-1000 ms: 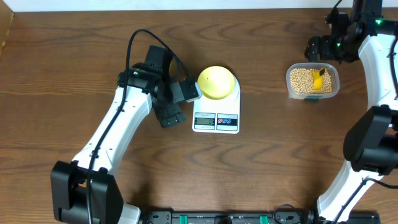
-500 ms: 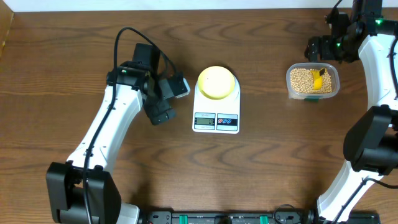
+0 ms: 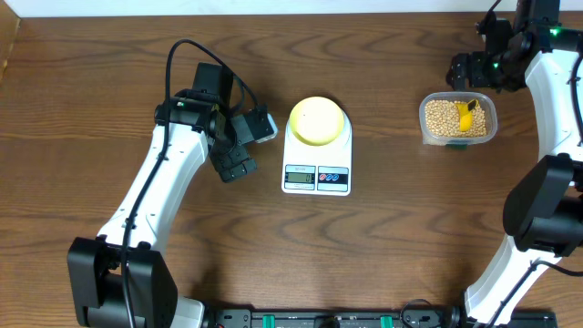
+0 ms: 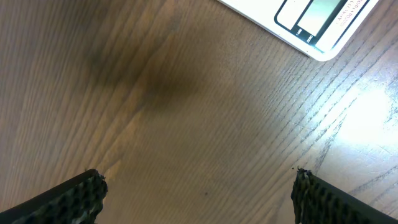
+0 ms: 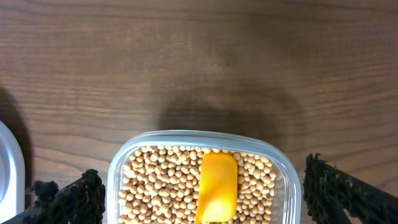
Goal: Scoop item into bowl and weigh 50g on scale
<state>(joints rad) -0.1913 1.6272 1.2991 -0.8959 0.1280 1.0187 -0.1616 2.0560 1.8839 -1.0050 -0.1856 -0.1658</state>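
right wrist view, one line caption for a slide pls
Open right pincer hovers above the clear tub of beans, a yellow scoop lying on them.

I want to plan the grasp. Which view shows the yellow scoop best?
Right wrist: the yellow scoop lies large and clear on the soybeans, though cut off below. Overhead shows it tiny; left wrist not at all.

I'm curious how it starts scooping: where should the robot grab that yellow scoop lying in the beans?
Probably from straight above, pinching the yellow scoop across its narrow width: it lies flat on the soybeans in the clear tub, with the open right gripper nearby.
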